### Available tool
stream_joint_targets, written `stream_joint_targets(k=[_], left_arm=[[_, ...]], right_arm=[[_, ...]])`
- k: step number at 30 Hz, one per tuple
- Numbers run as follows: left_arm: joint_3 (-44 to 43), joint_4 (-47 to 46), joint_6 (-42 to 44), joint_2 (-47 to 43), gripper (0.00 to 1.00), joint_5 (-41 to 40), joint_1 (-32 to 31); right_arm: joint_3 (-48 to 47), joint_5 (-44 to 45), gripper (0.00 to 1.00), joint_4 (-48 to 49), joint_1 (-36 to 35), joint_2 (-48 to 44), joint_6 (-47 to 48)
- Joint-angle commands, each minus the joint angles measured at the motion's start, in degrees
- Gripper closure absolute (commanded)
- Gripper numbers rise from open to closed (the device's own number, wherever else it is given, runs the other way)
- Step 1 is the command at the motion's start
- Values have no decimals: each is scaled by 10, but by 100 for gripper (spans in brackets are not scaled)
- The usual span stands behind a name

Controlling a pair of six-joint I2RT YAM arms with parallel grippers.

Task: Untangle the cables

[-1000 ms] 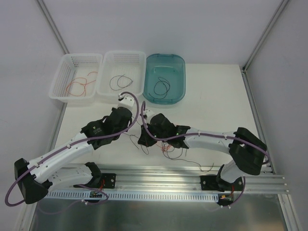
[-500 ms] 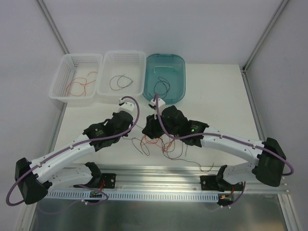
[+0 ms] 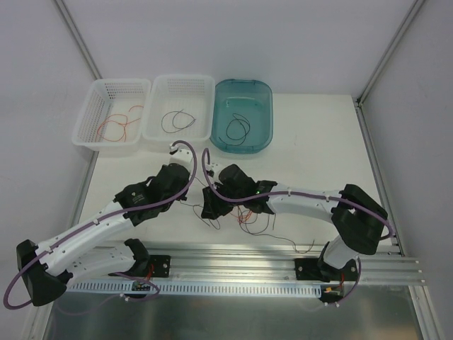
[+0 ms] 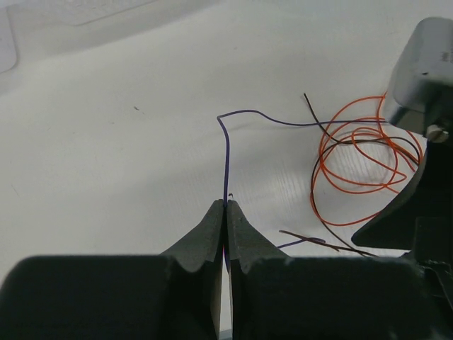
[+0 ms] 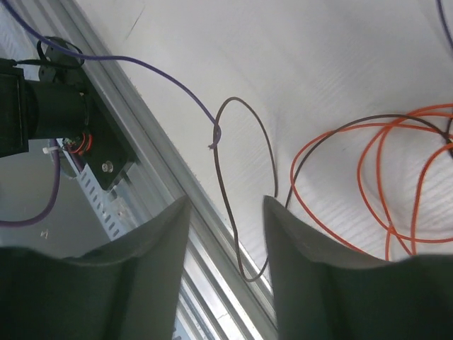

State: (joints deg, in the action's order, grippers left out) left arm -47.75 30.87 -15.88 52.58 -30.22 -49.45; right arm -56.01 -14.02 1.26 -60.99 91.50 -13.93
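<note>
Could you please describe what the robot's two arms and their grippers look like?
Both the left arm and right arm have slim white links joined by bulky black joint housings, and a thick purple cable runs along each. The left gripper and right gripper each have two dark, smooth fingers tapering toward the tips.

A robotics lab — white walls (image 3: 248, 35), aluminium mounting rail (image 3: 248, 256).

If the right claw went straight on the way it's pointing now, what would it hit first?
Probably the thin dark-brown wire loop, which lies between the fingers of the open right claw. Behind it is the white table. Depth is hard to judge.
</note>
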Motion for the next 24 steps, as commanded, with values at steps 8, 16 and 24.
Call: stream_joint_targets(k=[8,16,24], left_arm=[[-11,2,-8,-9,100,2,1],[34,2,-28,-17,100,22,1],[66,12,-54,-37,100,39,1]], right_arm=[[-5,-8,99,22,1,-25,0],[7,137,99,-72,14,-180,65],[44,223,99,-114,34,-273,81]])
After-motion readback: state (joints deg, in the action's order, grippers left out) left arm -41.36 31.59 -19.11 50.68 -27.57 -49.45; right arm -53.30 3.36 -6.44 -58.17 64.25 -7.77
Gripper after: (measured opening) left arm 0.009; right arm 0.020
